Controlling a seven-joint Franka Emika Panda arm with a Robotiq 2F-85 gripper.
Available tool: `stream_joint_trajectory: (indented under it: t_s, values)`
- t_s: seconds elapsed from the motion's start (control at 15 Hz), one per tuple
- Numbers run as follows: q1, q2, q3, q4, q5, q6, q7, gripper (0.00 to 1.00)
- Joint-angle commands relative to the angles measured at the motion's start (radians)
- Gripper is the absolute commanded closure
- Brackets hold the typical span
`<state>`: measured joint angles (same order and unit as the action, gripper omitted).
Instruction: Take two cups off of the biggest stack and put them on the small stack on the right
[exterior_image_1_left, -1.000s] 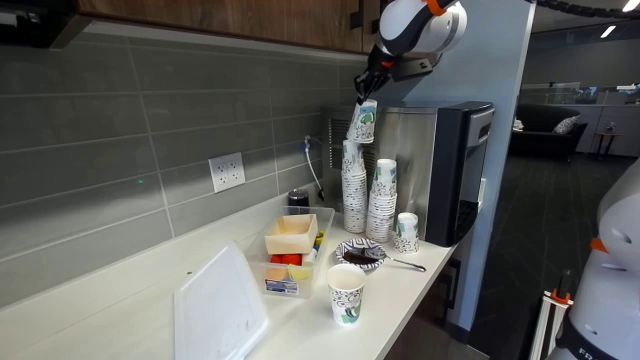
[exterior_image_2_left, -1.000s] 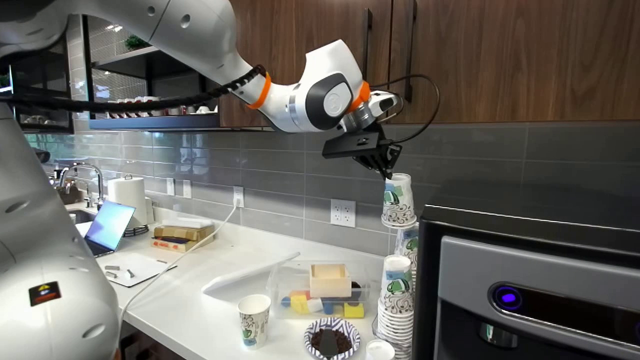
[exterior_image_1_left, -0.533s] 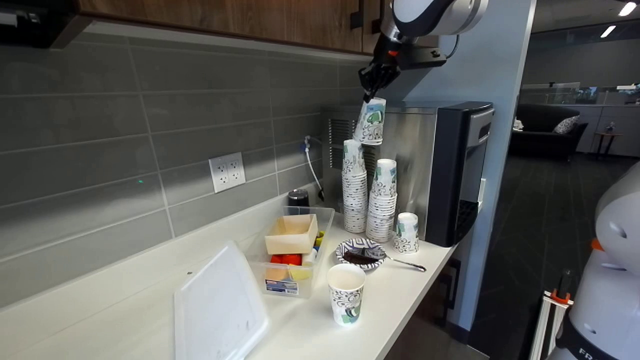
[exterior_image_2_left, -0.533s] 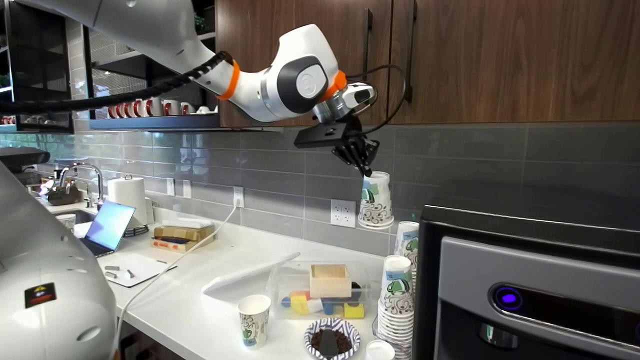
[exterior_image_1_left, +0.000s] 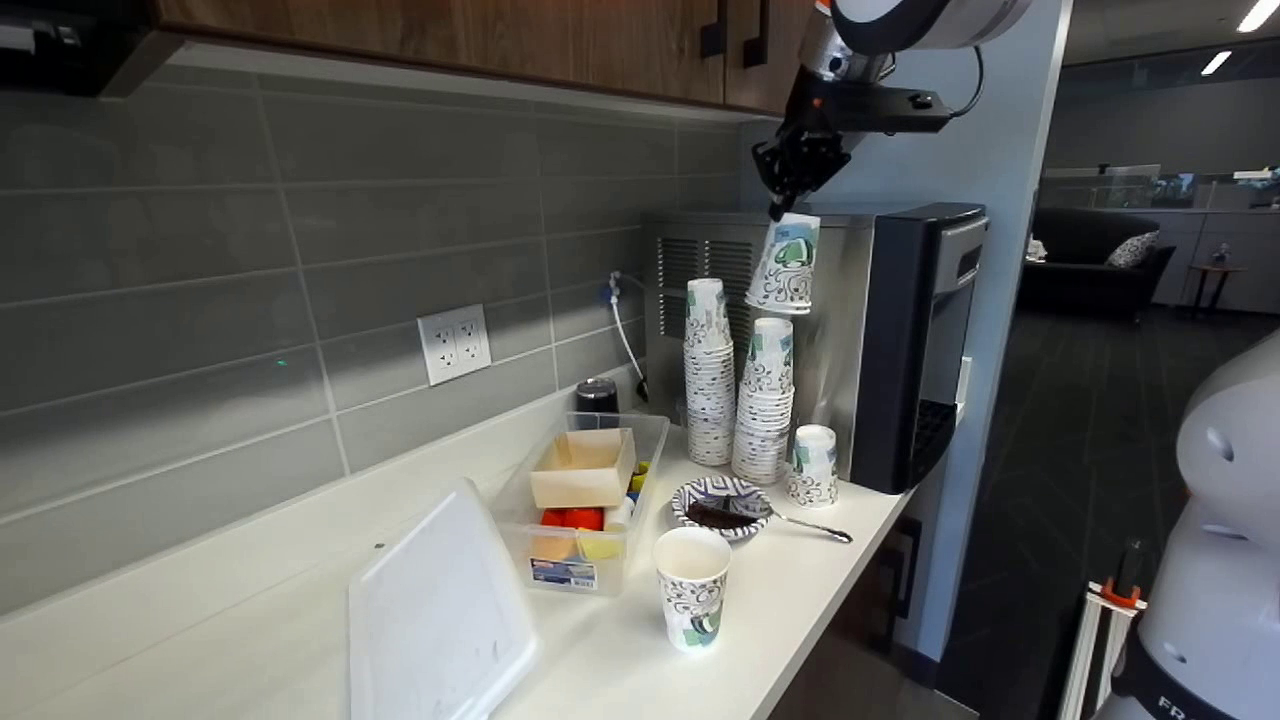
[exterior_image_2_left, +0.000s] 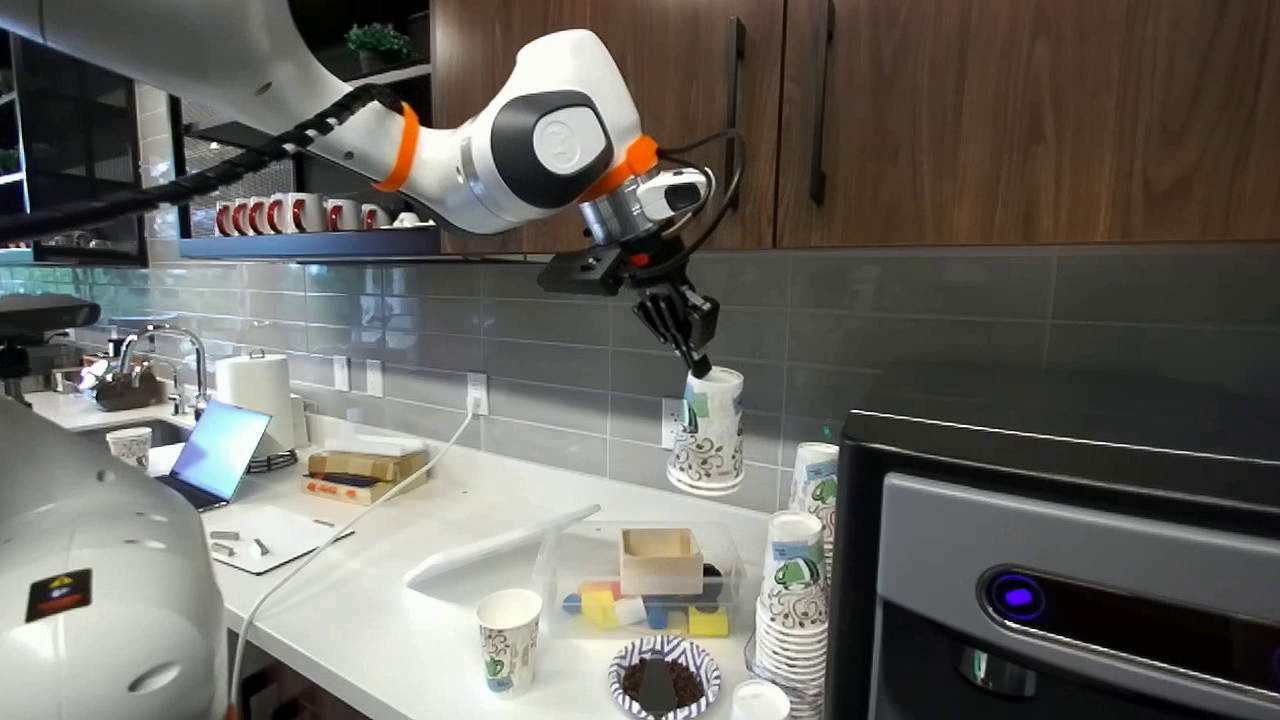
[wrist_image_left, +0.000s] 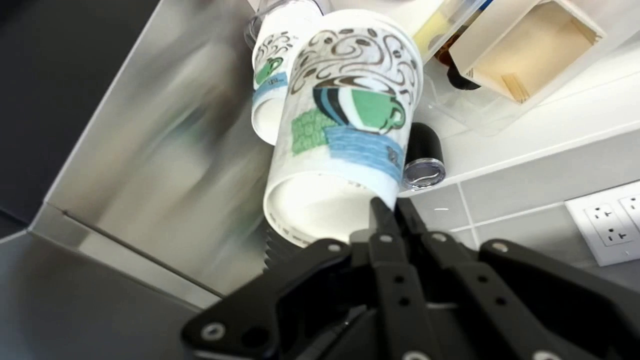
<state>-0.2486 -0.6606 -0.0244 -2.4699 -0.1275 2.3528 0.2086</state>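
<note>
My gripper (exterior_image_1_left: 778, 211) is shut on the base edge of upside-down patterned paper cups (exterior_image_1_left: 786, 265), holding them tilted in the air. Two nested rims show at their lower end. The held cups show in an exterior view (exterior_image_2_left: 708, 430) and large in the wrist view (wrist_image_left: 350, 100), where one fingertip overlaps the base. The tallest stack (exterior_image_1_left: 709, 380) stands at the back by the steel machine. A middle stack (exterior_image_1_left: 765, 410) is in front of it, below the held cups. The small stack (exterior_image_1_left: 813, 467) is at the right, its lower part cut off in an exterior view (exterior_image_2_left: 760, 702).
The ice machine (exterior_image_1_left: 930, 350) stands behind and right of the stacks. A patterned bowl (exterior_image_1_left: 690, 492) with a spoon (exterior_image_1_left: 815, 529) lies before them. An upright cup (exterior_image_1_left: 693, 590), a clear bin (exterior_image_1_left: 640, 540) of blocks and a white lid (exterior_image_1_left: 440, 610) are on the counter. Cabinets hang above.
My gripper has carried the held cups from above the tallest stack toward the right and front, and slightly lower. The tallest stack's top is now uncovered. The other stacks have not moved.
</note>
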Motion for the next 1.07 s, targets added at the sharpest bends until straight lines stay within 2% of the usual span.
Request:
stream_joint_trajectory:
  t_s: [0.0, 0.33, 0.6, 1.0]
  values:
    - [-0.052, -0.071, 0.006, -0.077, -0.014, 0.005, 0.088, 0.99]
    - [-0.107, -0.042, -0.027, -0.144, -0.014, 0.071, 0.106, 0.99]
    - [-0.136, 0.053, -0.054, -0.142, -0.020, 0.182, 0.076, 0.99]
    - [-0.157, 0.219, -0.058, -0.114, -0.029, 0.246, 0.081, 0.99]
